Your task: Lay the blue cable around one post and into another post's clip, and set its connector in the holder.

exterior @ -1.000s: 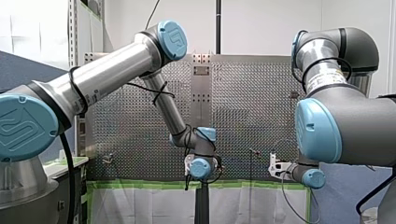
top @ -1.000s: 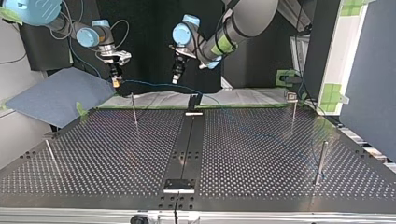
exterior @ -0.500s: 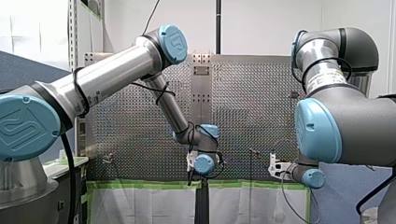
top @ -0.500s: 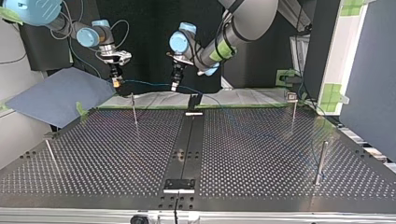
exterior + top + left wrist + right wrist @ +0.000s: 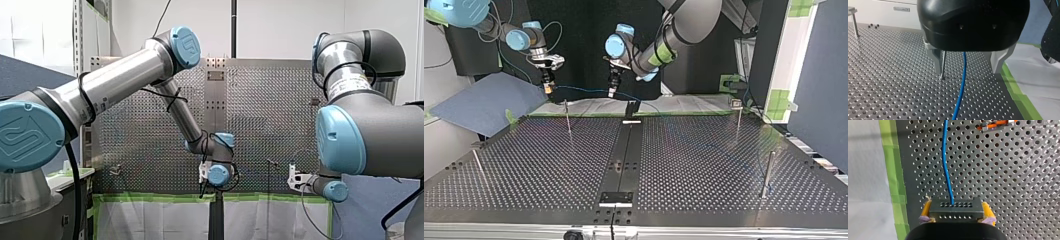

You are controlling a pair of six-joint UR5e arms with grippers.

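Note:
The blue cable (image 5: 584,91) hangs between my two grippers above the table's far edge in the top view. My right gripper (image 5: 956,205) has its yellow pads shut on the dark connector (image 5: 955,212), and the cable (image 5: 946,167) leaves it ahead. My left gripper (image 5: 968,72) is open, its metal fingers (image 5: 936,58) standing on either side of the cable (image 5: 961,90) without touching it. A thin post (image 5: 943,63) stands just past one finger. In the top view my left gripper (image 5: 612,90) sits at the cable, right of my right gripper (image 5: 547,86).
Thin posts (image 5: 568,118) (image 5: 766,173) (image 5: 479,168) stand on the perforated table (image 5: 704,170), one with a clip on top (image 5: 737,112). A black holder (image 5: 631,108) sits at the centre strip's far end, another fixture (image 5: 615,198) at its near end. Green tape (image 5: 1018,92) edges the plate.
My left arm moved toward the top view's left and rose slightly, then settled. My right arm kept still with the connector.

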